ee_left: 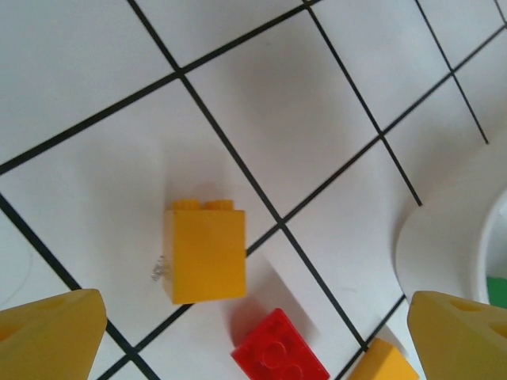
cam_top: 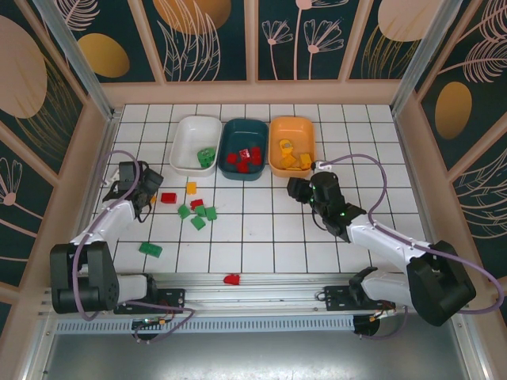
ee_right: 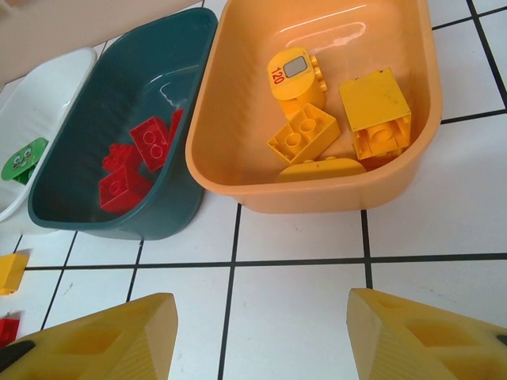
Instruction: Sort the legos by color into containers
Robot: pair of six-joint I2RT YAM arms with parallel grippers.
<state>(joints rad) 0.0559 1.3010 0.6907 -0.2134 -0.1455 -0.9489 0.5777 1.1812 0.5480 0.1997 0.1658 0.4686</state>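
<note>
Overall, layout: three containers sit side by side at the far middle of a white tiled table. From left to right they are a white tray, a dark teal tray and an orange tray.
White tray: holds green legos.
Dark teal tray: holds red legos.
Orange tray: holds yellow legos, one of them a rounded piece printed "120".
Loose legos: a yellow brick and a red brick lie near the white tray. A cluster of green bricks lies just in front of them. A lone green brick and a lone red brick lie nearer the arms.
Left gripper: jaws spread wide and empty, over the tile with the yellow brick.
Right gripper: jaws apart, nothing between them, over bare tile just in front of the orange tray.
</note>
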